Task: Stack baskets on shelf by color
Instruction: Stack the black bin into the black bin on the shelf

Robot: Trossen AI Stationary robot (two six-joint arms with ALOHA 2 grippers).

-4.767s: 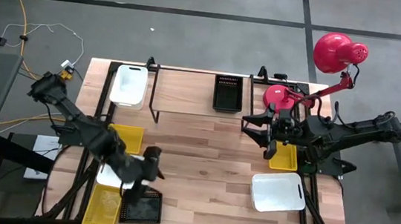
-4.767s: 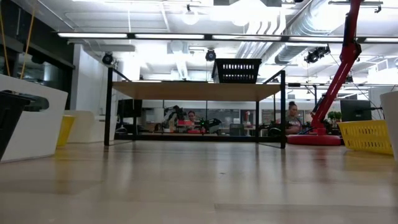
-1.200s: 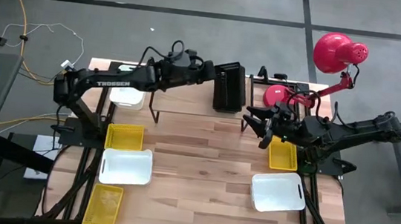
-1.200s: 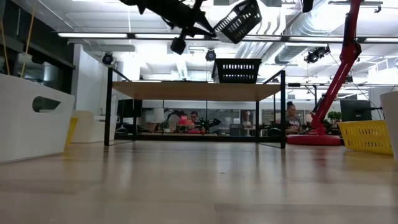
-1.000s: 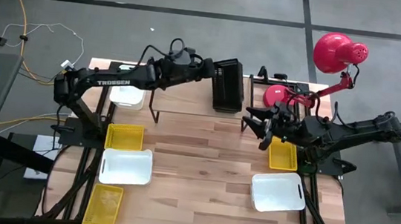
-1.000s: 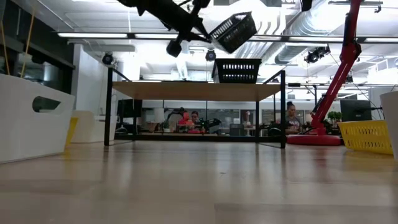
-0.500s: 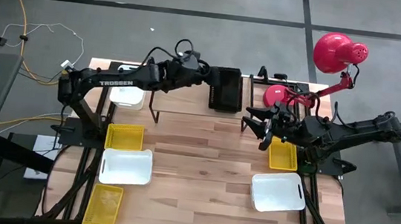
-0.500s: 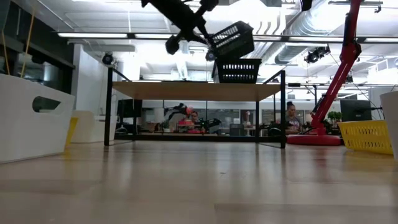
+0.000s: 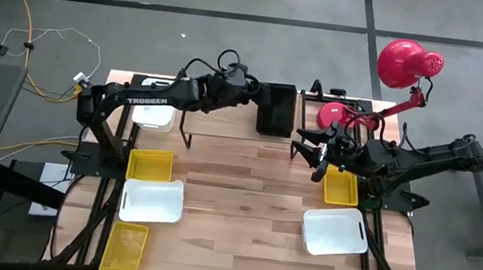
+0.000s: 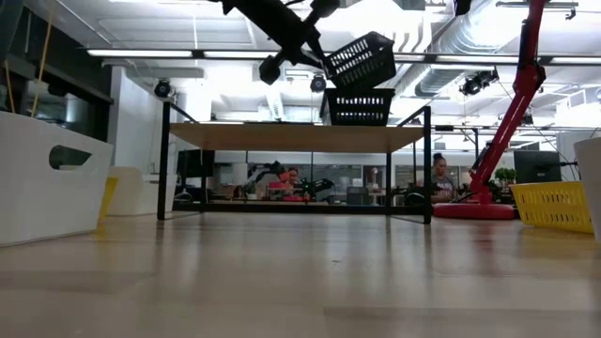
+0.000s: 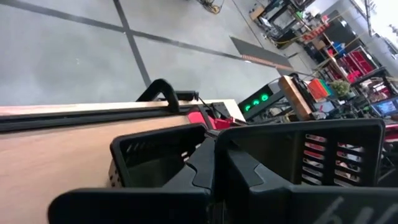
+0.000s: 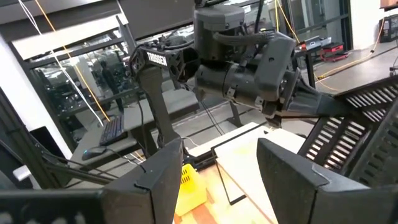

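My left gripper (image 9: 251,95) is shut on a black mesh basket (image 10: 360,58) and holds it in the air above the shelf (image 10: 296,136). Just below it a second black basket (image 10: 360,107) stands on the shelf's wood top. The high view shows the held basket (image 9: 276,110) covering the lower one. A white basket (image 9: 152,113) sits on the table, left of the shelf, partly under my left arm. My right gripper (image 9: 315,158) hangs open and empty at the table's right, beside a yellow basket (image 9: 340,188). My left gripper pinches the black basket's left side wall (image 11: 249,186) between its two fingers, coming roughly level from the table's left. The basket hangs clear of the shelf and of the basket below, tilted, with its right side (image 10: 385,42) higher.
On the table also lie two yellow baskets (image 9: 150,165) (image 9: 124,249) and a white one (image 9: 152,199) at the left, and another white one (image 9: 335,231) at the near right. A red lamp (image 9: 408,63) stands at the far right. The shelf's middle (image 9: 221,115) is bare wood.
My left gripper has carried the black basket up from the table's near left, over the black basket on the shelf. The held basket has turned from flat to tilted.
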